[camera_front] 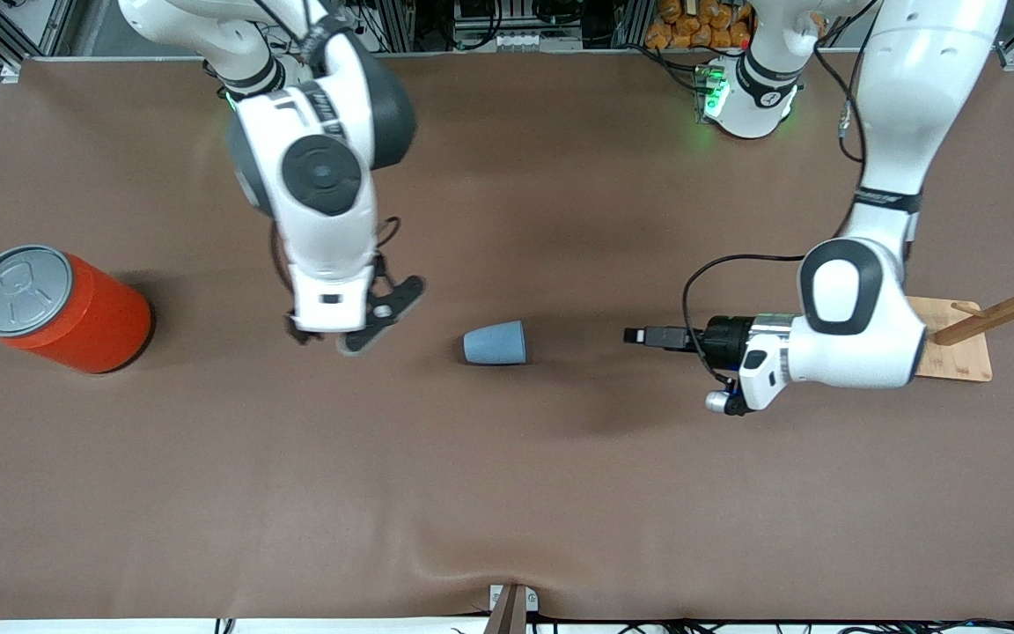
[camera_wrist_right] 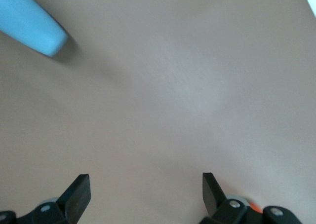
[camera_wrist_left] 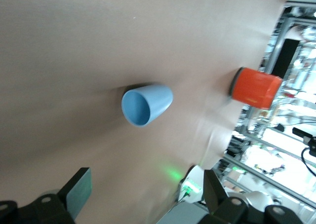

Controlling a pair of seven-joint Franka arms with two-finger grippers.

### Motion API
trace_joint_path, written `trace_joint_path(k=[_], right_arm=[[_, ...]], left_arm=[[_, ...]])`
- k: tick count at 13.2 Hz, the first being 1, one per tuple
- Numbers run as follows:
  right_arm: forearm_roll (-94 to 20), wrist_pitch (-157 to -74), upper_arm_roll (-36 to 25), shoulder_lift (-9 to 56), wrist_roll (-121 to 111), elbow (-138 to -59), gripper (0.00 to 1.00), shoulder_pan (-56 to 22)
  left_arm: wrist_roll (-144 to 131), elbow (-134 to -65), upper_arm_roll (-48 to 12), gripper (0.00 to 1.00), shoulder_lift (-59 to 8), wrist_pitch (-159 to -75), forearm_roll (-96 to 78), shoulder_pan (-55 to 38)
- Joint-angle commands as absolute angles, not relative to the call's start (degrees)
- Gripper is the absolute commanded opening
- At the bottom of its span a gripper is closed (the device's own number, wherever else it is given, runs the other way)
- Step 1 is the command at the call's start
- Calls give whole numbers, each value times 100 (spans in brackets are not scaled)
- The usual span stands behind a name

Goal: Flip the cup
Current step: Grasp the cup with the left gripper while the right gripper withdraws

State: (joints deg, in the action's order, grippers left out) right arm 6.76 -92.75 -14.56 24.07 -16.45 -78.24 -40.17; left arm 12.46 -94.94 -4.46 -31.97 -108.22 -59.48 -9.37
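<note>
Sideways, the cup (camera_front: 495,342) lies between both open, empty grippers.

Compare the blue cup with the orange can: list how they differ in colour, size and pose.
Colour: the cup is plain light blue; the orange can has a grey pull-tab top.
Size: the cup is much smaller than the can.
Pose: the cup lies on its side, its open mouth toward the left arm's end of the table; the can stands upright at the right arm's end.
Both sit on the brown table, and no gripper touches either.
</note>
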Motion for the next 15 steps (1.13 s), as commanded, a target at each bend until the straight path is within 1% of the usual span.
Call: trace_joint_path(k=[1, 2, 5, 7, 10, 12, 15], right_arm=[[686, -9228, -1512, 1822, -1170, -8566, 100, -3693], [686, -9307, -1520, 1611, -1152, -8830, 100, -3500], [493, -9614, -1520, 1039, -1151, -9630, 100, -2824], [334, -9904, -1521, 783, -1073, -10114, 100, -2314], [167, -9818, -1512, 581, -967, -10292, 100, -1585], [123, -9651, -1520, 353, -967, -10423, 100, -1241], [123, -9213, -1521, -51, -1037, -10459, 100, -644]], left_arm=[[1966, -9808, -466, 100, -3444, -11153, -7027, -1081], [2099, -9809, -457, 100, -3541, -11258, -7301, -1246], [2118, -9809, -457, 100, -3665, -12039, -7523, -1730], [2162, -9782, -457, 100, -3840, -12478, -7689, -1976], [2180, -9782, -457, 100, -3963, -12542, -8076, -2127], [2276, -9765, -457, 100, -4052, -12542, -8444, -2267], [2635, -9730, -457, 100, -4280, -12542, -8945, -2346]])
